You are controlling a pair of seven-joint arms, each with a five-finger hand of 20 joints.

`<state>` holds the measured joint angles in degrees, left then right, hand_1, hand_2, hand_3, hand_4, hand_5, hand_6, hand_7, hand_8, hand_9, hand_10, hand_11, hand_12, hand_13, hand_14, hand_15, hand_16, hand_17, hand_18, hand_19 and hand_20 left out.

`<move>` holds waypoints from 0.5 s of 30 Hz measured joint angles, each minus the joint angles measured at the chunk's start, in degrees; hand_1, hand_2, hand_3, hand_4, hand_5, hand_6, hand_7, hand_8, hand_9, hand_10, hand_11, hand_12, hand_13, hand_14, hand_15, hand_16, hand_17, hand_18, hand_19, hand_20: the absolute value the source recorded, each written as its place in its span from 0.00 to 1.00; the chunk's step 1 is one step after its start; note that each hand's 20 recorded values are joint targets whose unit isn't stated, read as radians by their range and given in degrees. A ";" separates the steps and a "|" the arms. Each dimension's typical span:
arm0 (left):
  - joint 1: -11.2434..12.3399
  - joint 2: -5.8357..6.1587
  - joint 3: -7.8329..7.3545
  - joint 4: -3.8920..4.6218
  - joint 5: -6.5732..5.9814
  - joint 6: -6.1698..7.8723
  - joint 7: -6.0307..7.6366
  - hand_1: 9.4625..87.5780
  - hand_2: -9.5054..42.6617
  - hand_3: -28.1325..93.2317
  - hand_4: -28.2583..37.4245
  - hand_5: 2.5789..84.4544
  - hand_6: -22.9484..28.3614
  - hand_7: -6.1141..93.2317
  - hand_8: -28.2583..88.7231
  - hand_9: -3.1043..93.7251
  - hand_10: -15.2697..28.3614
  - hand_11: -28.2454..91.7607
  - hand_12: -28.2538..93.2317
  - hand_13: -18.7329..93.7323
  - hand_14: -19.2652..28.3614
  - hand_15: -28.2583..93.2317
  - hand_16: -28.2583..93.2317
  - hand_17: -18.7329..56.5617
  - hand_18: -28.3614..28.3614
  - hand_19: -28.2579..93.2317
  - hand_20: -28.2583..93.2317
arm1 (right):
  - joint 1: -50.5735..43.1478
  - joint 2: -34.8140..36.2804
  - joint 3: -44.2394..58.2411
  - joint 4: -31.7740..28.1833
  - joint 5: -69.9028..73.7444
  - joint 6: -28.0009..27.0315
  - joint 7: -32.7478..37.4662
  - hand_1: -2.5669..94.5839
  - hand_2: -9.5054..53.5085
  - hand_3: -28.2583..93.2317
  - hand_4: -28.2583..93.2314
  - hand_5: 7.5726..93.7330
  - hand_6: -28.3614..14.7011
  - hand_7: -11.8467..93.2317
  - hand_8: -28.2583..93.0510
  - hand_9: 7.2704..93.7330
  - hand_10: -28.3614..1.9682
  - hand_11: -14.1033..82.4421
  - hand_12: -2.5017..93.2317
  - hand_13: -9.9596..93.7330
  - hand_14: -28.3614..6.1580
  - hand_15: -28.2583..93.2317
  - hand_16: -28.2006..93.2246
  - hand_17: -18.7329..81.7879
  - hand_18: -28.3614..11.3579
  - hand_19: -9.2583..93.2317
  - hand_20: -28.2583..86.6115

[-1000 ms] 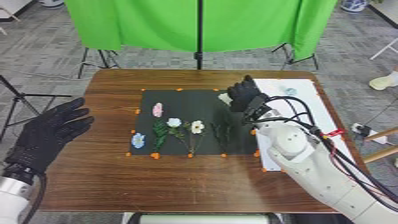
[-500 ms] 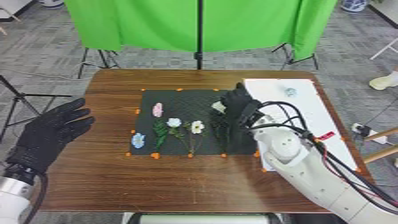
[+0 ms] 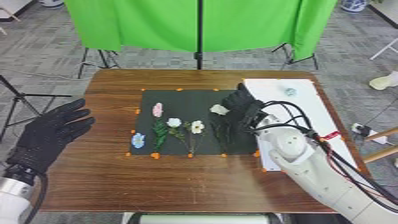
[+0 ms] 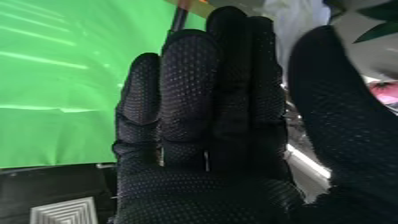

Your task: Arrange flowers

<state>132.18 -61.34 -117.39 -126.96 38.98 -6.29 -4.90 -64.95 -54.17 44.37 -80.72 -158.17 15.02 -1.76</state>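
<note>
Where your right hand (image 3: 238,107) is: above the right side of the black mat (image 3: 184,100), next to the top white bloom (image 3: 218,109). You have it out in front of its white arm (image 3: 289,142).
How your right hand (image 4: 213,150) looks: partly open in its black glove. In the right wrist view, its fingers (image 4: 188,85) are straight and close side by side, and its thumb (image 4: 318,75) stands apart from them.
What it has hold of: no thing that you can see. You cannot tell if it touches the top white bloom.
Left hand (image 3: 49,127): over the left side of the brown table (image 3: 178,185), well apart from the mat. It is open, with its fingers spread a bit.
Mat blooms: you have a pink bloom (image 3: 157,110) high on the left, and a blue bloom (image 3: 138,140) low on the left. The mid white bloom (image 3: 173,122) and the low white bloom (image 3: 196,127) lie between the blue bloom and the top white bloom, near each other.
Board: it is white (image 3: 311,117) and lies to the right of the mat. A pale blue bloom (image 3: 290,92) is on its far part.
Dots: orange dots (image 3: 155,156) lie along the mat's edge.
Back: a green cloth (image 3: 151,25) hangs past the table.
</note>
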 measured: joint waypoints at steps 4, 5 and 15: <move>0.12 -0.04 -0.02 0.00 0.00 0.00 -0.01 0.21 0.21 0.83 0.04 0.41 0.52 0.26 0.14 0.35 0.64 0.46 0.35 0.38 0.73 0.57 0.21 0.14 0.89 0.63 0.30 | -1.11 1.23 2.36 -0.59 0.01 -0.65 -0.92 0.22 0.15 1.00 0.08 0.35 0.63 0.41 0.05 0.47 0.65 0.53 0.22 0.62 0.67 0.79 0.37 0.36 0.25 0.80 0.59; 0.15 -0.04 -0.06 0.00 0.00 0.00 0.00 0.21 0.21 0.83 0.04 0.41 0.52 0.26 0.14 0.36 0.64 0.46 0.35 0.38 0.73 0.57 0.21 0.14 0.89 0.63 0.30 | -1.73 1.52 3.69 -1.05 0.14 -1.48 -1.33 0.21 0.16 1.00 0.10 0.32 0.62 0.40 0.06 0.43 0.63 0.53 0.22 0.60 0.65 0.79 0.36 0.36 0.23 0.79 0.59; 0.41 -0.04 -0.49 0.00 0.02 -0.06 -0.01 0.21 0.22 0.83 0.04 0.41 0.52 0.26 0.14 0.35 0.64 0.46 0.35 0.38 0.73 0.58 0.21 0.14 0.89 0.63 0.29 | -3.20 4.17 14.00 -0.36 13.37 -18.75 2.92 0.17 0.16 1.00 0.03 0.12 0.53 0.27 0.13 0.10 0.55 0.25 0.27 0.21 0.45 0.37 0.42 0.19 0.18 0.57 0.40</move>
<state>132.59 -61.38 -117.88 -126.96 39.00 -6.35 -4.90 -68.15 -50.00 58.37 -81.08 -144.79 -3.73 1.16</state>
